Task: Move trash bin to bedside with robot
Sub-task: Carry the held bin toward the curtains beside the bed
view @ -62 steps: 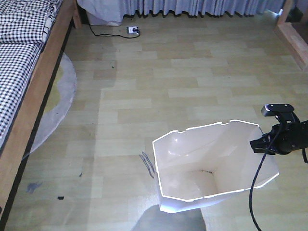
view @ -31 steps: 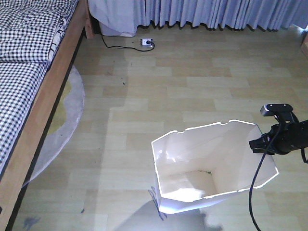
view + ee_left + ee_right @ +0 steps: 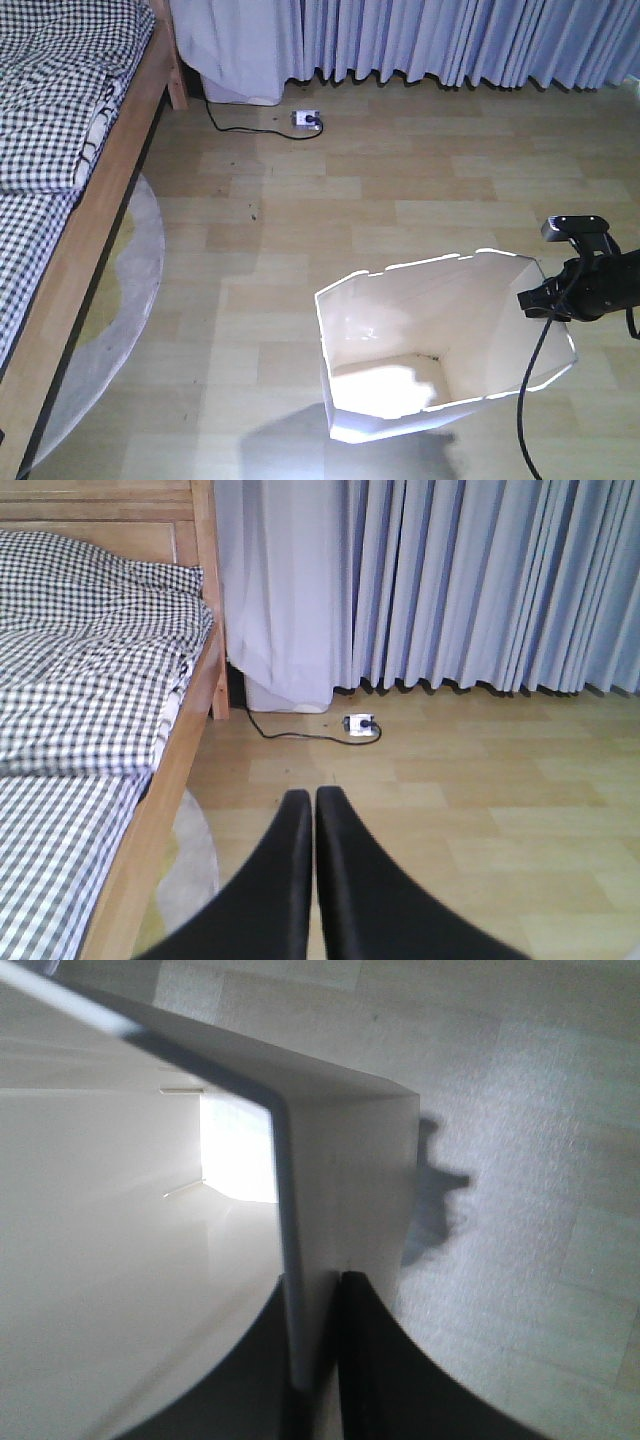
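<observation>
The white trash bin [image 3: 400, 340] hangs low over the wooden floor at the lower middle of the front view, its angular rim facing up. My right gripper [image 3: 535, 297] is shut on the bin's right wall; in the right wrist view the thin wall [image 3: 290, 1290] sits pinched between the two black fingers, one inside and one outside. The bedside [image 3: 95, 200] runs along the left, a light wooden frame with checked bedding [image 3: 90, 680]. My left gripper [image 3: 314, 798] is shut on nothing and points forward toward the curtains.
Blue-grey curtains [image 3: 430, 40] line the far wall. A white power strip [image 3: 306, 120] with a black cable lies on the floor near them. A round pale mat [image 3: 110, 320] pokes out from under the bed. A black cable [image 3: 530, 400] trails down from the right arm.
The view has advanced toward the curtains and turned: the bed and power strip have shifted in frame and more curtain shows. The bin stays held in the same spot in the view.
</observation>
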`<state>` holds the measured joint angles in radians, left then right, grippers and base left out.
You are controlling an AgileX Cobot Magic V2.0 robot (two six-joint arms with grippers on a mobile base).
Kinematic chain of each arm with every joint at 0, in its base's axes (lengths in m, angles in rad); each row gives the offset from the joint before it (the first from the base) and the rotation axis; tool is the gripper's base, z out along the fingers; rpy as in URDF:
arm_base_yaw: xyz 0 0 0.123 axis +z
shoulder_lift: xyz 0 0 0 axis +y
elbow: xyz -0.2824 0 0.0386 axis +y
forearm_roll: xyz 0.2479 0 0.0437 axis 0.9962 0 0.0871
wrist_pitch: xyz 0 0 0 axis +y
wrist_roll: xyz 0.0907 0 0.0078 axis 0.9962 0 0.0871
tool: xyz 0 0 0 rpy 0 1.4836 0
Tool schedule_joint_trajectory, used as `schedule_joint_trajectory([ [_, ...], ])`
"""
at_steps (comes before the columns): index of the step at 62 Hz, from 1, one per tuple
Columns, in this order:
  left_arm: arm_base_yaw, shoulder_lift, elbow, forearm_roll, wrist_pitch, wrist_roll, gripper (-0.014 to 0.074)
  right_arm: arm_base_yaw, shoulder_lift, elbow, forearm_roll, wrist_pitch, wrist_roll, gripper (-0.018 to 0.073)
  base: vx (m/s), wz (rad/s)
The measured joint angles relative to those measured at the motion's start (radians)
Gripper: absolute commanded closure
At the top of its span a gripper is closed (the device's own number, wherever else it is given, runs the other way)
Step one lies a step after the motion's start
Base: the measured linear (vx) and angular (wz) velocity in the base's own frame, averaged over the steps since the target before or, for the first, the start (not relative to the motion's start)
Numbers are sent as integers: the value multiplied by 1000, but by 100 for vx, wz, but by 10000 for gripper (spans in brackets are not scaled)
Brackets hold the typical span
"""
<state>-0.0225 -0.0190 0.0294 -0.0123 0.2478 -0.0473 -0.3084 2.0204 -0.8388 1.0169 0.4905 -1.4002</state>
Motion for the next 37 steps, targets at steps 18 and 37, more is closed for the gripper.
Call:
schedule_joint_trajectory([
  [18, 0, 0, 0, 0, 0, 0, 602, 0, 0, 0, 0, 0, 0, 565, 45, -2],
  [37, 0, 0, 0, 0, 0, 0, 602, 0, 0, 0, 1, 0, 0, 565, 44, 3],
])
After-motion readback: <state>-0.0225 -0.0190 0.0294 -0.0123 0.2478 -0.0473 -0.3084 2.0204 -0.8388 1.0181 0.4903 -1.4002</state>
